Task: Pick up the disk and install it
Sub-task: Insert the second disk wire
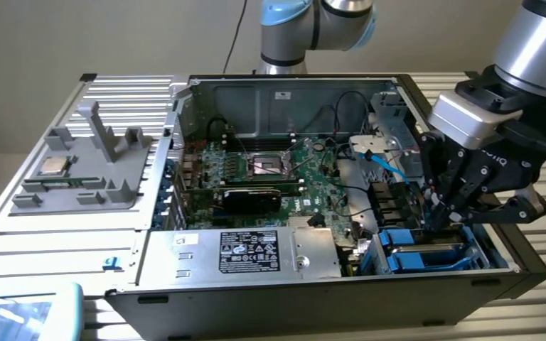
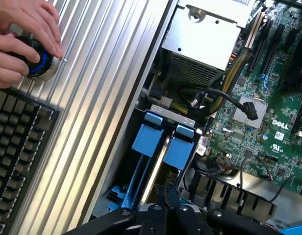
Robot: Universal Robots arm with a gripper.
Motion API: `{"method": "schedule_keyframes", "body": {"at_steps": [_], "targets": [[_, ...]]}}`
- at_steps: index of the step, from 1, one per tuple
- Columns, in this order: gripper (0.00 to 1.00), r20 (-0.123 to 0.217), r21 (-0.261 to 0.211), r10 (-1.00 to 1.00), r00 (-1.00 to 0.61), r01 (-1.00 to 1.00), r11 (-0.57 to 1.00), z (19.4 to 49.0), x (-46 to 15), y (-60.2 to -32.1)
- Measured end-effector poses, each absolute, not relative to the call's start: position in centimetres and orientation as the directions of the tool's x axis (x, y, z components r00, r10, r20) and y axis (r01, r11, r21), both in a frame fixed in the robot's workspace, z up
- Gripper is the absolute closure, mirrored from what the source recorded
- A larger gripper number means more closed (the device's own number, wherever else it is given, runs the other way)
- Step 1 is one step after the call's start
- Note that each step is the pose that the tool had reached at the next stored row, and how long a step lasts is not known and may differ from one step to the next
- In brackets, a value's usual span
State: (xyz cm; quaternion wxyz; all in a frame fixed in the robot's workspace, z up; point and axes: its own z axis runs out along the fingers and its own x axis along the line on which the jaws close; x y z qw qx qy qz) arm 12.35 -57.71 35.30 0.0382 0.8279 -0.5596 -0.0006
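Note:
The disk [image 1: 426, 250] sits in the drive bay at the front corner of the open computer case, on the exterior view's right. Its blue carrier frame shows around a silver-grey body. In the wrist view the disk [image 2: 153, 176] runs edge-on between two blue carrier tabs [image 2: 148, 139]. My gripper [image 1: 441, 219] reaches down into the bay right over the disk, its tips at the carrier's edge. The black fingers [image 2: 161, 203] are pressed together in the wrist view, so my gripper [image 2: 166, 195] is shut with nothing between its jaws. I cannot tell whether it touches the carrier.
The green motherboard [image 1: 264, 170] fills the case's middle, beside the big silver box with a black label [image 1: 249, 252]. A grey fixture [image 1: 83, 170] holding a small square chip [image 1: 53, 167] stands outside the case. A person's hand [image 2: 23, 44] rests on a knob by a keyboard [image 2: 18, 147].

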Motion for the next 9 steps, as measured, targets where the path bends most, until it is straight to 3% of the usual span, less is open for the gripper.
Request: {"method": "schedule_keyframes", "body": {"at_steps": [9], "targets": [[0.89,0.004,0.051,-0.893,0.45,-0.892,-0.449,35.29,12.37,-57.71]]}}
